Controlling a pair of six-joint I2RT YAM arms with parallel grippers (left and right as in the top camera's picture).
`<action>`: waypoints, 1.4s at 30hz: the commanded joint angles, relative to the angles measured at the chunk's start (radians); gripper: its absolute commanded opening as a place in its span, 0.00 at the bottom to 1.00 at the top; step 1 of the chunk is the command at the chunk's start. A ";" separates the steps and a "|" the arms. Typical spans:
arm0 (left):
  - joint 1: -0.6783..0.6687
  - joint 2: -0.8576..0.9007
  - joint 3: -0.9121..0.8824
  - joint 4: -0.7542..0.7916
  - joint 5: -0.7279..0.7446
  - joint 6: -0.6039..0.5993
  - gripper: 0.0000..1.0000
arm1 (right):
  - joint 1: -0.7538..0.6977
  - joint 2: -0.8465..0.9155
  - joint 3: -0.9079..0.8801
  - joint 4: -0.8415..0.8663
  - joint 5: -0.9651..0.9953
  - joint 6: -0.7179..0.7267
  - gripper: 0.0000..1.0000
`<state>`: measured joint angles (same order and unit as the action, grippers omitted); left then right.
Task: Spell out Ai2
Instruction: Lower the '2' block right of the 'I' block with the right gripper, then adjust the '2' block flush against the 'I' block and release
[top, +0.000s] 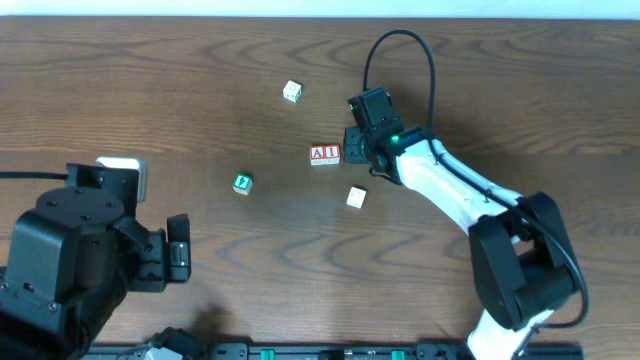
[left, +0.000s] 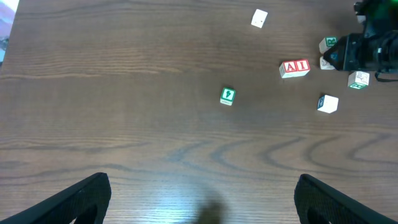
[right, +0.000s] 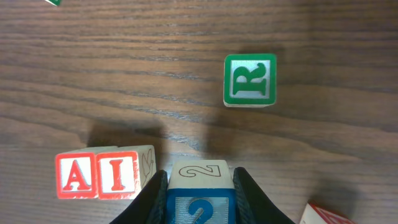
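Observation:
Two red-lettered blocks, A (right: 78, 175) and I (right: 117, 173), stand side by side on the wooden table and read "AI" (top: 324, 154). My right gripper (right: 200, 177) is shut on a blue-and-white 2 block (right: 200, 194), just right of the I block. Its left finger (right: 155, 193) fills the small gap between the two blocks. From overhead the right gripper (top: 360, 148) covers the 2 block. Far away at the table's left front, my left gripper (left: 202, 190) is wide open with nothing between its fingers.
A green R block (right: 249, 79) lies beyond the 2 block. A red-edged block corner (right: 323, 214) shows at the lower right. Loose blocks lie about: a green one (top: 242, 183), a white one (top: 292, 91) at the back, and another white one (top: 356, 197) in front of the AI pair.

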<state>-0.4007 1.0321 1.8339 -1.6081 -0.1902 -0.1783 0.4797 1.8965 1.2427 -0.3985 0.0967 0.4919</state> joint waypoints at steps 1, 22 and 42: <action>0.002 -0.001 0.008 -0.041 0.000 0.014 0.95 | 0.012 0.043 0.027 -0.002 -0.003 -0.011 0.19; 0.002 -0.001 0.008 -0.041 0.000 0.014 0.95 | 0.039 0.095 0.082 -0.024 0.027 -0.019 0.27; 0.002 -0.001 0.008 -0.041 0.000 0.014 0.95 | 0.035 0.095 0.084 -0.016 0.034 -0.018 0.37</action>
<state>-0.4007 1.0321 1.8339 -1.6085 -0.1902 -0.1783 0.5129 1.9835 1.3067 -0.4194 0.1093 0.4816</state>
